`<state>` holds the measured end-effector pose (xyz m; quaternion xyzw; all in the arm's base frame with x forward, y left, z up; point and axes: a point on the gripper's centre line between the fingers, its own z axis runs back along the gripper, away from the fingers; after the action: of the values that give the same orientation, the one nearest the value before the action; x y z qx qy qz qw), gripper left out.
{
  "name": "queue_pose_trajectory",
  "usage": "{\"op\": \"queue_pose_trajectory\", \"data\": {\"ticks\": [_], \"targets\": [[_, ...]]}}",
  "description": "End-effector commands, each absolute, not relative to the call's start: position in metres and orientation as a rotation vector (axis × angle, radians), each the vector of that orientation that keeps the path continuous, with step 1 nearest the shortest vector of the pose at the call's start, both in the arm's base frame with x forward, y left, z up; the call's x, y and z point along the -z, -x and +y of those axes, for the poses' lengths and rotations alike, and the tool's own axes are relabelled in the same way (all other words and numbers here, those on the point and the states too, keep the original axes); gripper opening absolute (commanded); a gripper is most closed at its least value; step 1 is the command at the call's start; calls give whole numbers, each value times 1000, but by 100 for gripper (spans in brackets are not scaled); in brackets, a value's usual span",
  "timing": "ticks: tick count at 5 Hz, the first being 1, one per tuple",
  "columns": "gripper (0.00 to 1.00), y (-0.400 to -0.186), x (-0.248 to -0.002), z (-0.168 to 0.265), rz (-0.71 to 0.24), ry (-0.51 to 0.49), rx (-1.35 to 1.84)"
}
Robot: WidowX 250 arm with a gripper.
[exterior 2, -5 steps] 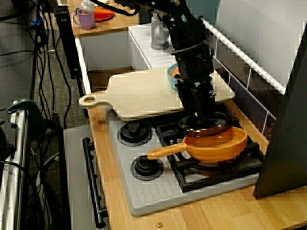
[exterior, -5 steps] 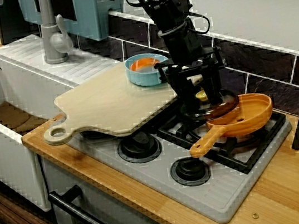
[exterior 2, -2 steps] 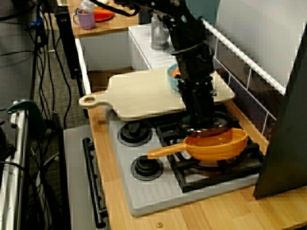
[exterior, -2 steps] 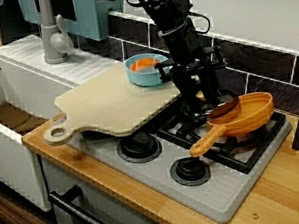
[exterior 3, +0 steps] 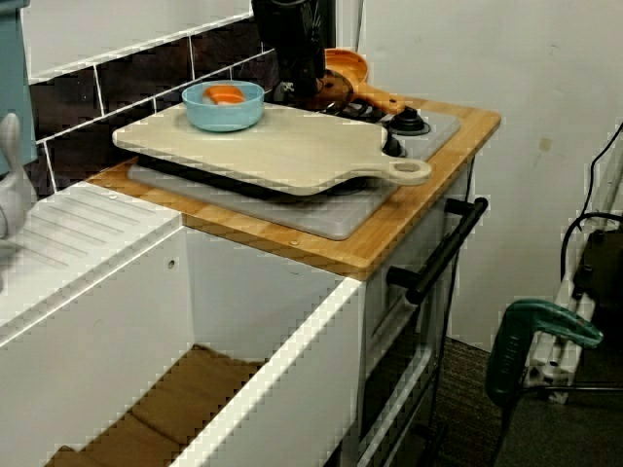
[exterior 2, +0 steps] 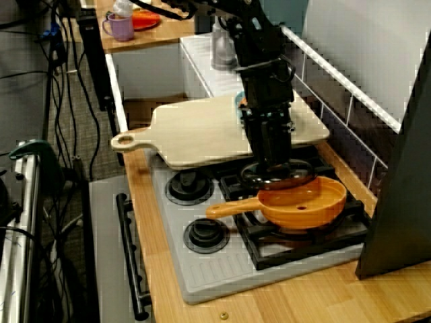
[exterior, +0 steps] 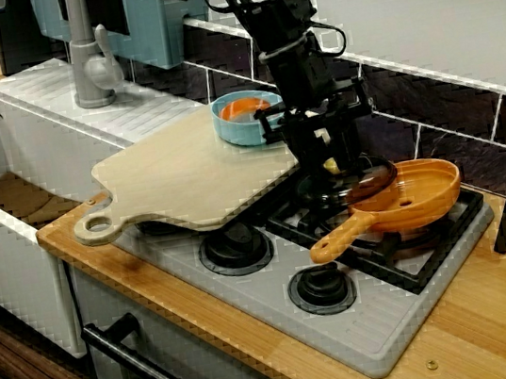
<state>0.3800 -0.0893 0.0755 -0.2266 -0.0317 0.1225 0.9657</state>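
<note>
Easily could clip and tip shallow orange frying pan (exterior: 420, 191), 3 o'clock of black end effector (exterior: 338, 175); pinching the glass lid by its knob

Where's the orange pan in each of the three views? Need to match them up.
View facing the tiled wall: orange pan right of centre on the black grate, handle pointing lower left.
View from the stove end: pan lower right of centre, handle pointing left.
View from the sink end: pan at top centre, small, just right of the arm.
Shared landmark: the cutting board.
</note>
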Motion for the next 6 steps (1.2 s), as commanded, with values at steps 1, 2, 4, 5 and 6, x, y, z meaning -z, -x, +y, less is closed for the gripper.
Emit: {"op": "queue_pose_trajectory", "data": {"ticks": [1, 2, 4, 5, 6], "targets": [[0, -381, -136, -70, -171, 524, -249], [0, -376, -145, -64, -175, 543, -252], [0, -364, -156, -52, -170, 560, -254], [0, -354, -157, -42, -161, 537, -214], [0, -346, -155, -35, -163, 501, -180]]}}
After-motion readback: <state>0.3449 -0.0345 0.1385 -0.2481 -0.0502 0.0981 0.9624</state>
